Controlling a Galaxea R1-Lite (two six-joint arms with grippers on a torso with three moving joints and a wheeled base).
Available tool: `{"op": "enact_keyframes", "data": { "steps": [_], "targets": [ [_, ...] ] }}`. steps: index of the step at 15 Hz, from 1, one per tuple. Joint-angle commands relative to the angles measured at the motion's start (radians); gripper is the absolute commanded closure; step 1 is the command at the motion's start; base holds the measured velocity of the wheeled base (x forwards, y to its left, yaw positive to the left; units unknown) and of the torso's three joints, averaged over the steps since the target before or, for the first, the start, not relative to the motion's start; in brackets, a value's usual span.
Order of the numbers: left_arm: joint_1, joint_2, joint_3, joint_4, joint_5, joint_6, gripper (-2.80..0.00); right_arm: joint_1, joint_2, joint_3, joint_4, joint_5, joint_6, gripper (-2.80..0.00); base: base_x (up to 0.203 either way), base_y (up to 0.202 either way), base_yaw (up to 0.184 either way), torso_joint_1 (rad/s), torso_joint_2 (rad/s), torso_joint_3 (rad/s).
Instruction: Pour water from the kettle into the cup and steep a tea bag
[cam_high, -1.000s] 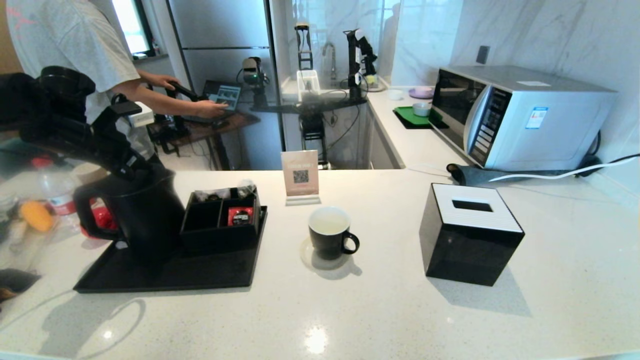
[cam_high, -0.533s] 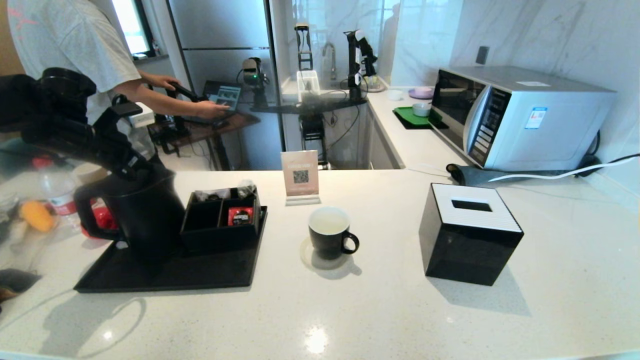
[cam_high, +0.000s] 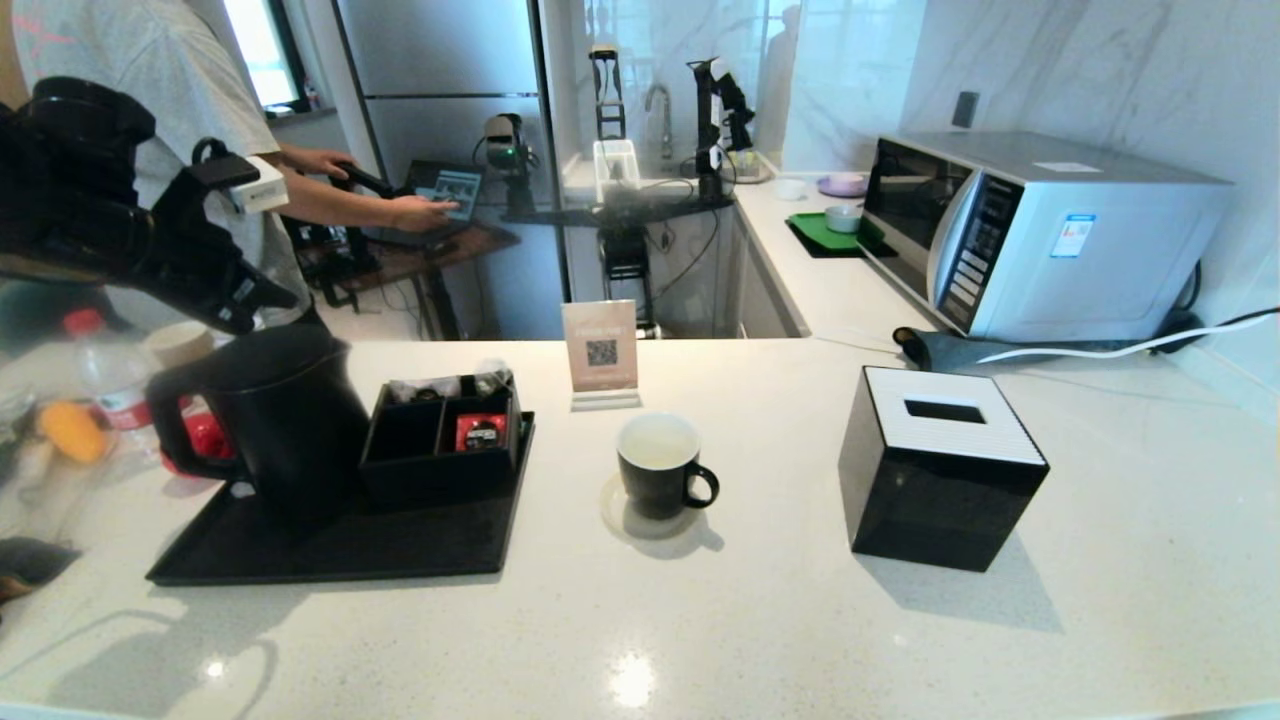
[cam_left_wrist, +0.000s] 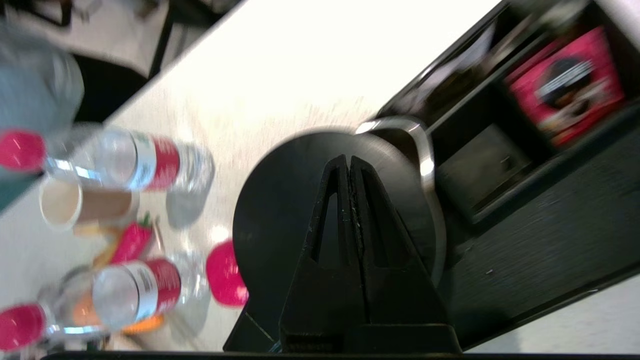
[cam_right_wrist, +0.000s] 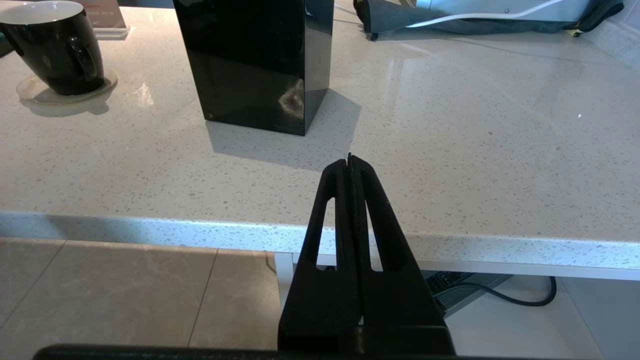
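The left gripper (cam_left_wrist: 349, 159), its fingers pressed together on nothing, hangs in the air just above the flat lid of the kettle (cam_high: 275, 420) — clear of it in the head view, touching neither lid nor handle. The kettle stands upright at the left end of a black tray (cam_high: 400, 550), just beside a divided black organiser (cam_high: 440, 440) with a red sachet (cam_high: 481, 432) in one compartment. Well to the right, the cup (cam_high: 662, 466) sits on a clear coaster (cam_high: 615, 520), its white inside pale; whether water is in it cannot be told. The right gripper (cam_right_wrist: 350, 159), also closed and empty, waits at the counter's front edge near a black tissue box (cam_high: 940, 470). By the look of it, no tea bag is steeping — at least that step remains.
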Motion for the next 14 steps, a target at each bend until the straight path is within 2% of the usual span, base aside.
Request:
{"op": "enact_keyframes", "data": {
  "steps": [1,4,7,8,9,11,14],
  "targets": [
    [-0.015,-0.09,0.004,0.001,-0.072,-0.027,0.0,0.0,0.001,0.0,0.0,0.001,-0.001,0.0,0.0,0.0,0.0,0.0,0.0,0.0],
    [-0.074,-0.167,0.008,-0.003,-0.109,-0.12,0.0,0.0,0.001,0.0,0.0,0.001,-0.001,0.0,0.0,0.0,0.0,0.0,0.0,0.0],
    [-0.171,-0.225,0.057,-0.005,-0.139,-0.235,0.0,0.0,0.001,0.0,0.0,0.001,-0.001,0.0,0.0,0.0,0.0,0.0,0.0,0.0],
    [-0.196,-0.236,0.073,-0.005,-0.136,-0.249,0.0,0.0,0.001,0.0,0.0,0.001,-0.001,0.0,0.0,0.0,0.0,0.0,0.0,0.0],
    [-0.213,-0.244,0.086,-0.005,-0.125,-0.258,0.0,0.0,0.001,0.0,0.0,0.001,-0.001,0.0,0.0,0.0,0.0,0.0,0.0,0.0],
    [-0.237,-0.261,0.12,-0.005,-0.058,-0.284,0.0,0.0,0.001,0.0,0.0,0.001,-0.001,0.0,0.0,0.0,0.0,0.0,0.0,0.0],
    [-0.274,-0.28,0.144,-0.022,0.051,-0.391,0.0,0.0,0.001,0.0,0.0,0.001,-0.001,0.0,0.0,0.0,0.0,0.0,0.0,0.0]
  ]
}}
